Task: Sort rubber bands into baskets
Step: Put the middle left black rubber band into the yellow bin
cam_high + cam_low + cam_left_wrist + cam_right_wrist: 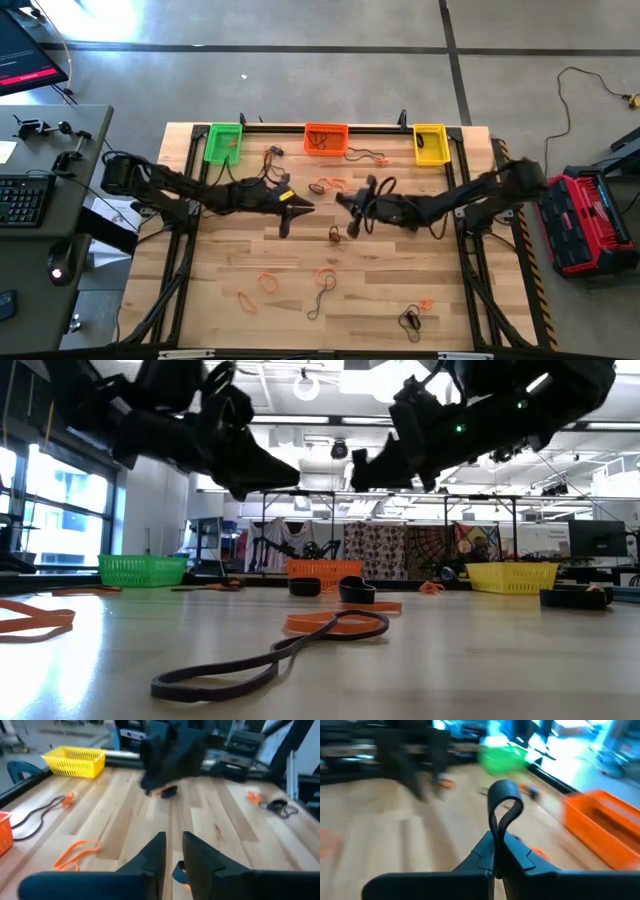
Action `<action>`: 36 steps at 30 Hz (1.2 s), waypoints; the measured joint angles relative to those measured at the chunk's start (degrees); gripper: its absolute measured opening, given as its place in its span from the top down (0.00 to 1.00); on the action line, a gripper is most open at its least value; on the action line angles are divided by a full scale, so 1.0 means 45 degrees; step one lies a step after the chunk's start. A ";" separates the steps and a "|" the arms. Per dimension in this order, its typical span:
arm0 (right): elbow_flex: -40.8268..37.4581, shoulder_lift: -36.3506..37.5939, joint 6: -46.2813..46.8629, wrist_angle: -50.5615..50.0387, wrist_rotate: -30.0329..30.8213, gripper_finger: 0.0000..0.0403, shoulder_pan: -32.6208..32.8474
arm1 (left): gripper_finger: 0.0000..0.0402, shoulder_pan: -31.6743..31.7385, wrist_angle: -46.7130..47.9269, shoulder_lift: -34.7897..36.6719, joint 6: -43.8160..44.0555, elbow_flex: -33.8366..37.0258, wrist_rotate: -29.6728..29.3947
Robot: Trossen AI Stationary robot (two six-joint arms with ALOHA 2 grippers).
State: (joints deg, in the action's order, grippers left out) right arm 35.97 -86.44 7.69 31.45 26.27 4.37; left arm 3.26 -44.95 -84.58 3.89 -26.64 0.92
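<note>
Three mesh baskets stand along the far edge: green (pixel 224 142), orange (pixel 326 138) and yellow (pixel 430 143). Orange and black rubber bands lie scattered on the wooden table, among them an orange pair (pixel 330 185) and a black loop (pixel 270 660). My right gripper (pixel 499 851) hovers above the table's middle, shut on a black rubber band (pixel 505 805). My left gripper (pixel 173 851) faces it from the left, above the table, with a narrow gap between its fingers and nothing in it. A dark band and an orange one (pixel 179 872) lie on the table beneath it. My right gripper pinches the black rubber band between its two fingertips at the loop's lower end (pixel 496 834). The fingers run nearly level, reaching in from the table's right. The rest of the loop stands up past the fingertips, clear of the table.
More bands lie near the front edge: orange ones (pixel 270 282), a long black one (pixel 320 295) and a black one at the right (pixel 410 320). Another black band (pixel 372 155) lies by the orange basket. The two grippers sit close together over the middle.
</note>
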 joint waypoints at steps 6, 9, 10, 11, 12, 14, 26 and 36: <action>0.0000 0.2515 0.1532 -0.4748 0.1588 0.99 -0.1733 | 0.93 0.0119 -0.1460 0.0000 0.0128 0.0833 -0.0042; 0.0000 0.3679 0.2040 -0.7157 0.1822 1.00 -0.2990 | 0.94 0.0119 -0.1516 0.0000 0.0334 0.0929 -0.0037; 0.0000 0.3980 0.2230 -0.7865 0.1834 1.00 -0.3502 | 0.94 0.0119 -0.1529 0.0000 0.0443 0.0929 -0.0037; 0.0000 0.4310 0.2368 -0.8501 0.1830 1.00 -0.4017 | 0.94 0.0119 -0.1528 0.0000 0.0458 0.0929 -0.0037; 0.0000 0.4582 0.2537 -0.9169 0.1800 1.00 -0.4558 | 0.94 0.0104 -0.1524 0.0000 0.0459 0.0929 -0.0037; 0.0000 0.5011 0.2714 -1.0163 0.1588 1.00 -0.5683 | 0.94 0.0105 -0.1529 0.0000 0.0449 0.0929 -0.0037; 0.0000 0.4724 0.2601 -1.1587 -0.2700 1.00 -1.2146 | 0.94 0.0139 -0.1543 0.0000 0.0430 0.0929 -0.0037; 0.1581 0.2567 0.2435 -1.3315 -0.3035 1.00 -1.3417 | 0.94 0.0139 -0.1723 -0.0005 0.0390 0.0929 -0.0032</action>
State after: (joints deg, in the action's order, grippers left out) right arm 43.08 -74.88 18.64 -28.46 12.61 -56.01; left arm 3.88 -52.71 -84.60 5.65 -22.46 0.78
